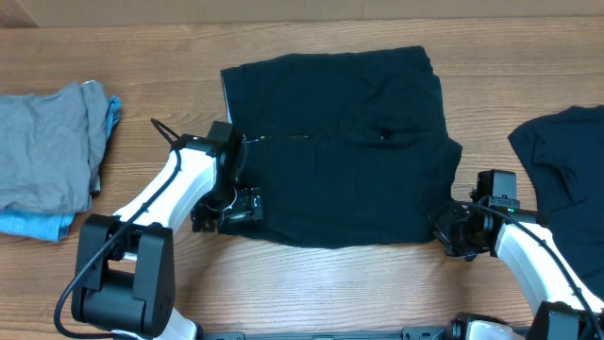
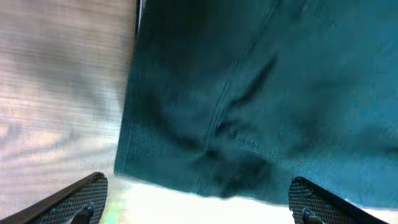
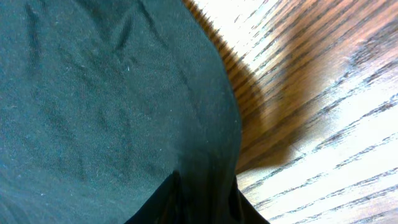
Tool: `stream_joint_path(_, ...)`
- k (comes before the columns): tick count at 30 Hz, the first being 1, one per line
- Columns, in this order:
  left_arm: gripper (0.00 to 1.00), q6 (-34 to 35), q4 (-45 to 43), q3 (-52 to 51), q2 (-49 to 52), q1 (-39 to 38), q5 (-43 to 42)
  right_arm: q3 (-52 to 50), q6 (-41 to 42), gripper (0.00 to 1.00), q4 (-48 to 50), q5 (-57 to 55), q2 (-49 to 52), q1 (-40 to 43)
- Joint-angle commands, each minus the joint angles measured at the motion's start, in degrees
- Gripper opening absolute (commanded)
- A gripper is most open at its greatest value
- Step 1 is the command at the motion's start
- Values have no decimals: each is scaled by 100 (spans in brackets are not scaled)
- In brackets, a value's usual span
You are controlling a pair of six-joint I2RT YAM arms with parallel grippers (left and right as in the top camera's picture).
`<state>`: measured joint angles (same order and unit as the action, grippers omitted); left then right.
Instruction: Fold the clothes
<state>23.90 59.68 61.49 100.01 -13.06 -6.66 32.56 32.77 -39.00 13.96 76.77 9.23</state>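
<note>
The black soft cloth garment [image 1: 340, 151] is lying partly folded into a rough rectangle on the pale wooden bench [image 1: 311, 283], and both arms are working at its near edge. The left hand [image 1: 229, 212] is hanging wide open over the near left corner, its ribbed fingers [image 2: 81, 199] straddling the hem and gripping nothing. It seems to be lining up so that a pinch would catch that corner. The right hand [image 1: 451, 231] is sitting at the opposite near corner. In its own camera the cloth is bunching between dark jaws, so it looks closed on the garment's edge. Taking both corners would let the near edge be lifted evenly and carried over. To the outer side of the right hand a second black cloth garment [image 1: 566, 161] is lying apart. Well off to the outer side of the left hand a crumpled grey cloth garment [image 1: 47, 142] is resting on a light-blue cloth [image 1: 38, 225]. The bench is showing clear grain and bright glare, and nothing of the room beyond it is in sight.
</note>
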Motion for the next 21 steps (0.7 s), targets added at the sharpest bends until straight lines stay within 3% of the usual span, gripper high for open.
stream_joint_path(1,95,55,-195,-39,-79,0,129,-37,4,24,42,-37,-15,-26)
stream_joint_path(16,95,190,-765,-601,-74,133,107,-37,4,25,70,-37,-15,-26)
stream_joint_path(21,87,190,-855,-693,-74,299,61,-37,4,26,81,-37,-15,-26)
